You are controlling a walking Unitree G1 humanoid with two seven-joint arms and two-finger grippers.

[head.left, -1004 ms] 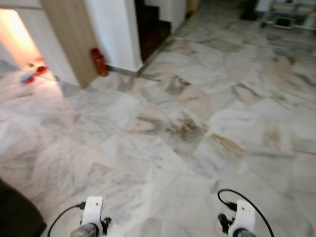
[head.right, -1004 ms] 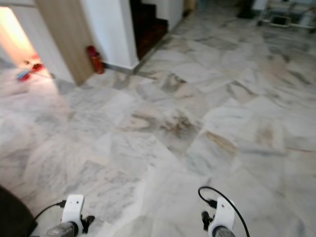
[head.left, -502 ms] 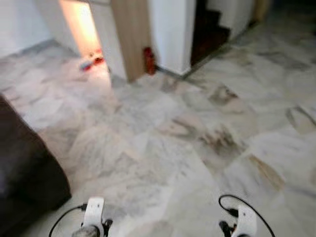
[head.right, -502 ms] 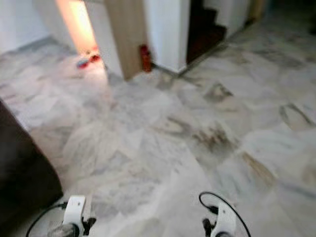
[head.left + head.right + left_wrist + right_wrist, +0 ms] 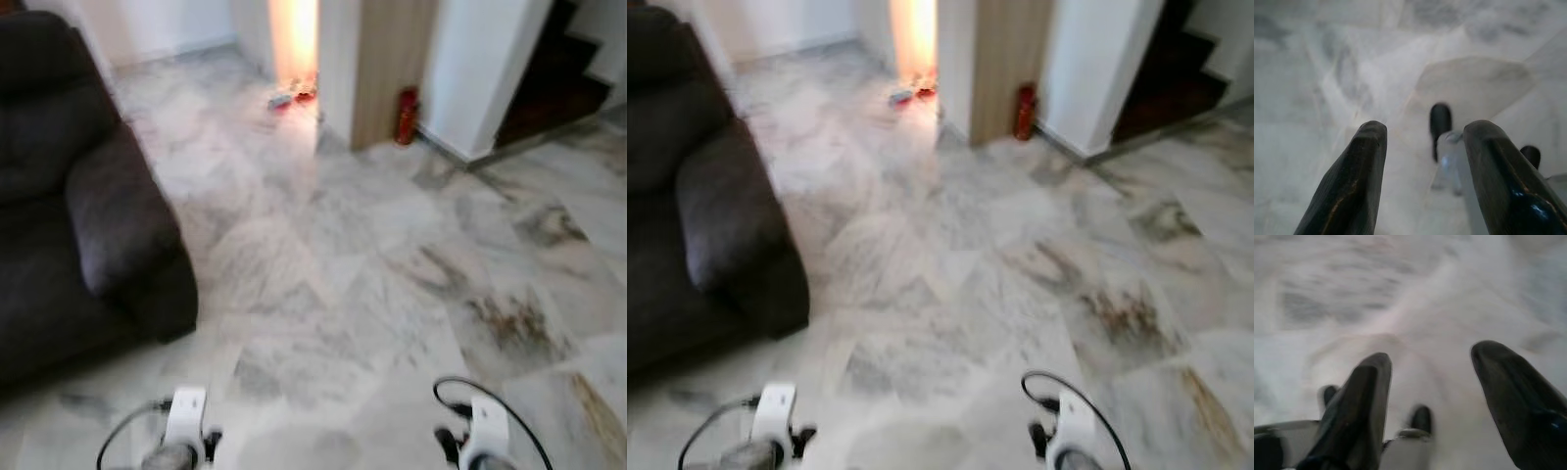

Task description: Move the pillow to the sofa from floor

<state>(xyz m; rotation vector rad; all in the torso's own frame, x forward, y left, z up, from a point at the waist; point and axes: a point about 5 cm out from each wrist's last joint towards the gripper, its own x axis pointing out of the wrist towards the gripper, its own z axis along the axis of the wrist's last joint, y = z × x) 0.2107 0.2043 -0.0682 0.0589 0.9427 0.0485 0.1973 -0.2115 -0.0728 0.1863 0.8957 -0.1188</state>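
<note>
A dark sofa (image 5: 69, 196) stands at the left, its padded armrest (image 5: 122, 220) towards me. Both arms hang low at the bottom edge of the head views, the left wrist (image 5: 184, 431) and the right wrist (image 5: 485, 436) over bare marble floor. In the left wrist view my left gripper (image 5: 1425, 129) is open above the floor, nothing between its fingers (image 5: 1359, 176). My right gripper (image 5: 1432, 355) is open too, holding nothing, with blurred marble under it.
Grey-veined marble floor (image 5: 372, 274) stretches ahead and to the right. A red fire extinguisher (image 5: 406, 115) stands by a wooden panel (image 5: 387, 69) and white wall. Dark stairs (image 5: 554, 73) rise at the far right. Small red and blue things (image 5: 292, 97) lie in a lit opening.
The whole picture has swung: the camera turned left, bringing the sofa into view on the left and shifting the extinguisher and stairs right. The arms keep their hanging pose.
</note>
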